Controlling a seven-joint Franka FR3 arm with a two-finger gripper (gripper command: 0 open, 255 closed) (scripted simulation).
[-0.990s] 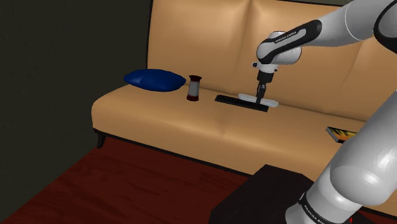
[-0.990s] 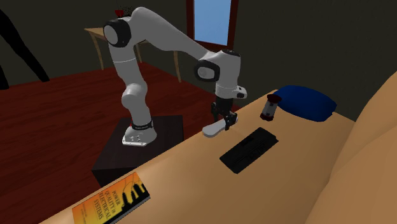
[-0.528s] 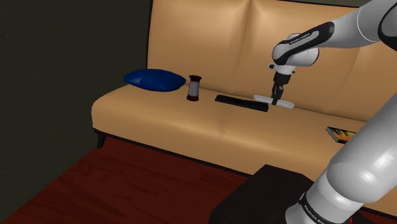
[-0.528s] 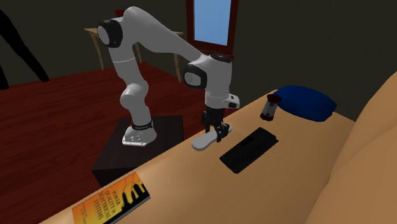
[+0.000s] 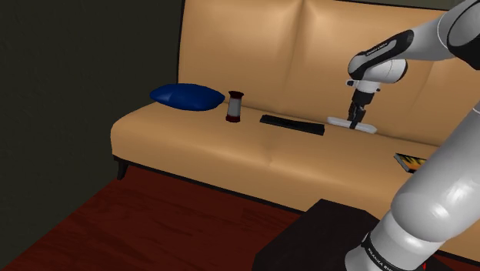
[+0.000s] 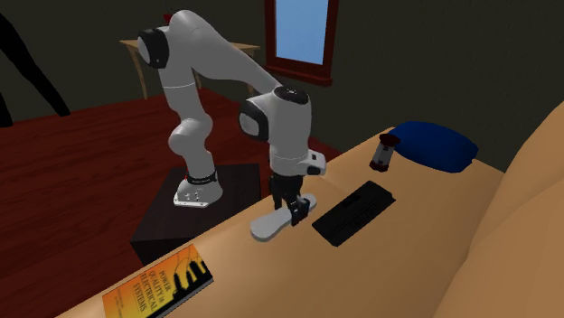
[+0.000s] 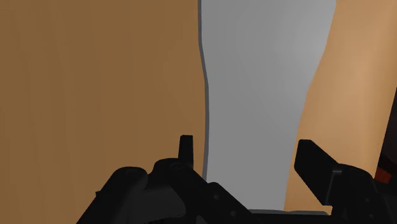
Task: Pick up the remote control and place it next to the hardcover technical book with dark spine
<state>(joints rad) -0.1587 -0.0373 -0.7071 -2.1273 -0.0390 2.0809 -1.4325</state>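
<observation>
My gripper (image 5: 356,122) is shut on a pale grey remote control (image 5: 338,122), which it holds level just above the tan sofa seat (image 5: 192,138). In the wrist view the remote (image 7: 267,95) is clasped between the two black fingers (image 7: 186,149). In the second exterior view the gripper (image 6: 291,212) and remote (image 6: 267,226) hang near the seat's front edge. The book (image 5: 411,162) has an orange-yellow cover and lies on the seat at the shoulder view's right, some way beyond the remote. It lies at the second exterior view's lower left (image 6: 158,285).
A flat black slab (image 5: 292,124) lies on the seat beside the gripper (image 6: 355,212). Farther along stand a dark red and white can (image 5: 235,106) and a blue cushion (image 5: 187,96). The dark stand (image 6: 194,212) sits on the red wood floor before the sofa.
The arm has carried the remote away from the black slab, rightward in the shoulder view, toward the book. The gripper stays shut on it.
</observation>
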